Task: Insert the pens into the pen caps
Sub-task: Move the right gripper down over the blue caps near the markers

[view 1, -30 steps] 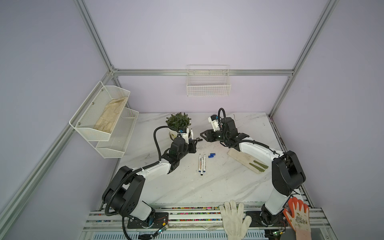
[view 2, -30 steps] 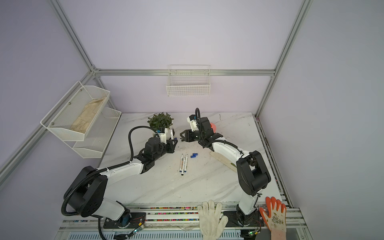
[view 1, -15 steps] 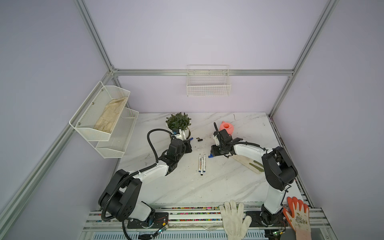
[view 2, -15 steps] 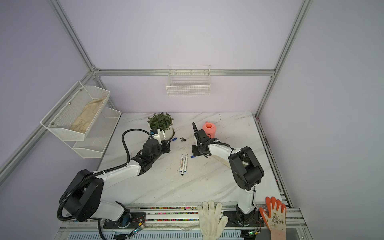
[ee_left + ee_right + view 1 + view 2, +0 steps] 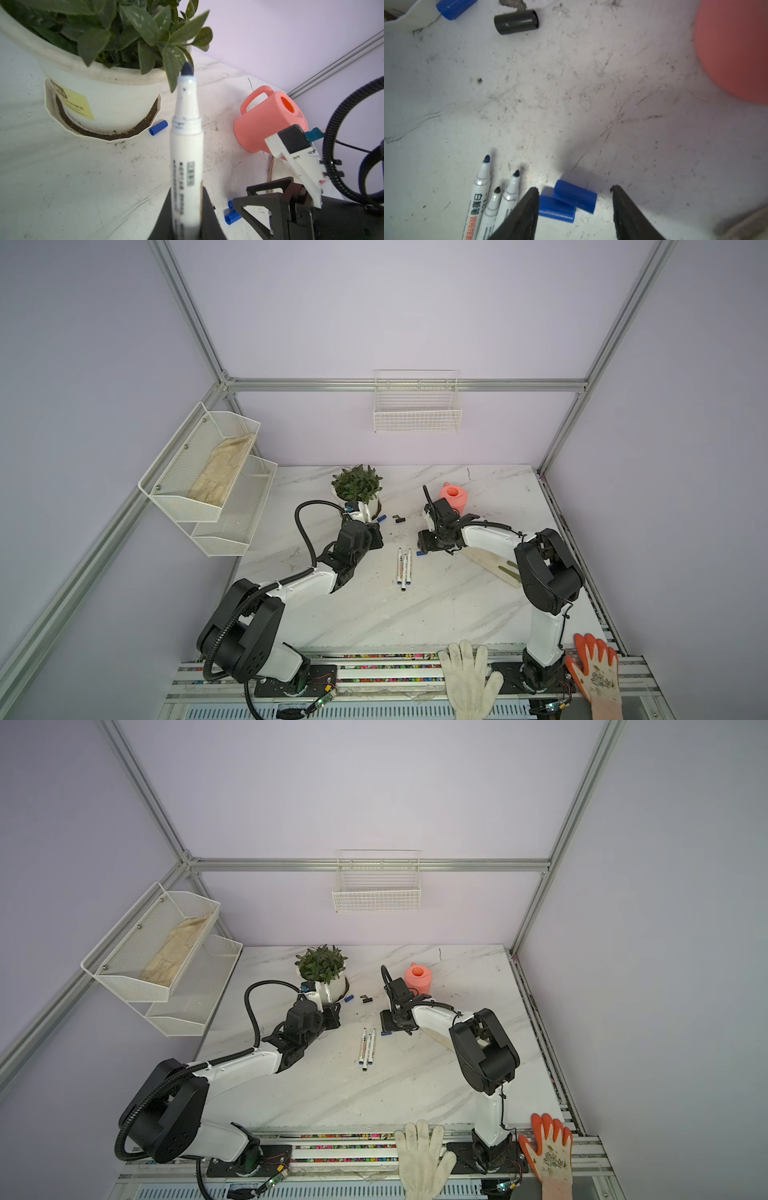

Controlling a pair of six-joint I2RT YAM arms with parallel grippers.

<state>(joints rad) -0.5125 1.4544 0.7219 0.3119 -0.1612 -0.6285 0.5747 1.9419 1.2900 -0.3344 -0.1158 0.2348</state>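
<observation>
Pens first: one uncapped pen (image 5: 187, 145) is pinched tight in the left gripper (image 5: 187, 207), left of centre in both top views, with its tip pointing toward the potted plant (image 5: 104, 93). The other three pens (image 5: 403, 568) lie side by side dead centre on the table (image 5: 415, 614), none of them capped. Above them in the frame, a lone blue cap (image 5: 158, 127) sits right by the plant, and the black cap (image 5: 517, 21) is just right of that. Right of the three pens, the right gripper (image 5: 574, 189) is down at the tabletop. Its jaws are spread around two blue caps (image 5: 569, 199) that lie touching each other, nothing pinched yet.

So I'd say we're at the grab-a-cap step for the pen that's held. The tricky bit next is closing on just one cap instead of both. After that it's lifting the cap and lining its open end up with that pen tip.
</observation>
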